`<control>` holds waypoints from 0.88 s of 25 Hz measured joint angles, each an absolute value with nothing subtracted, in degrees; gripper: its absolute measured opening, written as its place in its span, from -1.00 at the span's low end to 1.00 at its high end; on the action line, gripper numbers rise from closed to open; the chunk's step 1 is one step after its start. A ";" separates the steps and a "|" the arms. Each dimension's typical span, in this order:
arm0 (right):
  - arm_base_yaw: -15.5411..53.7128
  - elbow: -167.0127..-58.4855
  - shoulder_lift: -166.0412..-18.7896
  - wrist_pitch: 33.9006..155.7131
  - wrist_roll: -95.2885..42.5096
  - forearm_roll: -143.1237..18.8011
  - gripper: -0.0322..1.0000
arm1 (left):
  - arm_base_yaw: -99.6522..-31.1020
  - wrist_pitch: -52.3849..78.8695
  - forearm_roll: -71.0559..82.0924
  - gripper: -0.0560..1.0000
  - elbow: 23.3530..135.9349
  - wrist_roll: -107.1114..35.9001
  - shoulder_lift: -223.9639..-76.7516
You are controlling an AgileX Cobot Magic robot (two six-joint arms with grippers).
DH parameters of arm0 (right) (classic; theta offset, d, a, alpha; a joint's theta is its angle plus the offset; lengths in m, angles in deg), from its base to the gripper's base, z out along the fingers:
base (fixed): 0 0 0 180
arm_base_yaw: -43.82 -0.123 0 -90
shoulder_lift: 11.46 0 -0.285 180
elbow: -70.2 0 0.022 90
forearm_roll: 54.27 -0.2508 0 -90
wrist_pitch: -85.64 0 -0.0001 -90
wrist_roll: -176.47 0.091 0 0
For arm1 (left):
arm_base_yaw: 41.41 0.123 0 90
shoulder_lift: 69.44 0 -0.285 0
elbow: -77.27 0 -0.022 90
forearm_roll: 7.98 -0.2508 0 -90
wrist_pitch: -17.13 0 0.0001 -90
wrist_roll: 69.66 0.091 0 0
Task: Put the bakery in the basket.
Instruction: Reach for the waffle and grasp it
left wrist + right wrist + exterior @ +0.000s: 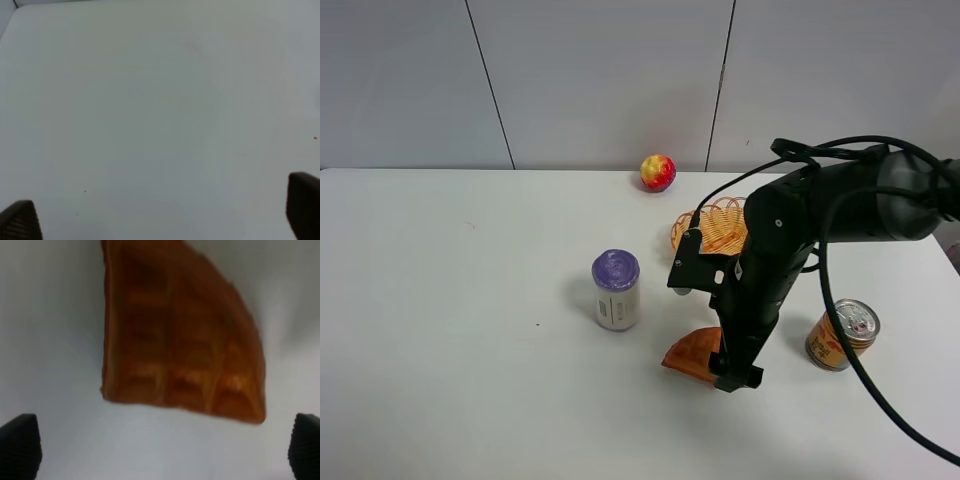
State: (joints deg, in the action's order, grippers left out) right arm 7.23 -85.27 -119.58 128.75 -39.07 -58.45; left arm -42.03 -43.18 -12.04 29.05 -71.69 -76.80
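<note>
**Right jaws spread over the waffle on the worktop**

The right jaws stand wide apart. Only their two dark, ribbed fingertips (20, 447) show in the wrist view, each cut off by the frame edge. The bakery (180, 335) lies flat on the white worktop (470, 350) ahead of them, clear of both tips. It is an orange-brown wedge with a grid of square dimples, blurred at this range. From the high camera, the black right arm (800, 250) hides one side of the wedge.

The left jaws are also apart. Their fingertips (20, 222) are two dark corners over plain worktop, holding nothing.

Beyond the bakery, towards the wall, sits the basket (715, 225), woven orange-tan with a looped rim. The arm covers about half of it. Further back than that is a round red-yellow fruit (657, 172). Beside the bakery, on the left arm's side, stands a white jar (616, 290) with a purple lid. On the other side is an orange can (842, 335); its label is too small to read.
</note>
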 joint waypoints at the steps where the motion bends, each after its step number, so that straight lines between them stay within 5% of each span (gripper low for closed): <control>1: 6.77 -86.56 -120.01 128.75 -39.07 -58.51 0.98 | -42.03 -43.18 -12.04 0.99 29.05 -71.69 -76.80; 9: 4.63 -99.32 -126.75 133.76 -38.96 -56.58 0.98 | -42.03 -43.18 -12.04 0.99 29.05 -71.69 -76.80; 22: 3.86 -99.96 -130.86 136.24 -37.73 -57.95 0.98 | -42.03 -43.18 -12.04 0.99 29.05 -71.69 -76.80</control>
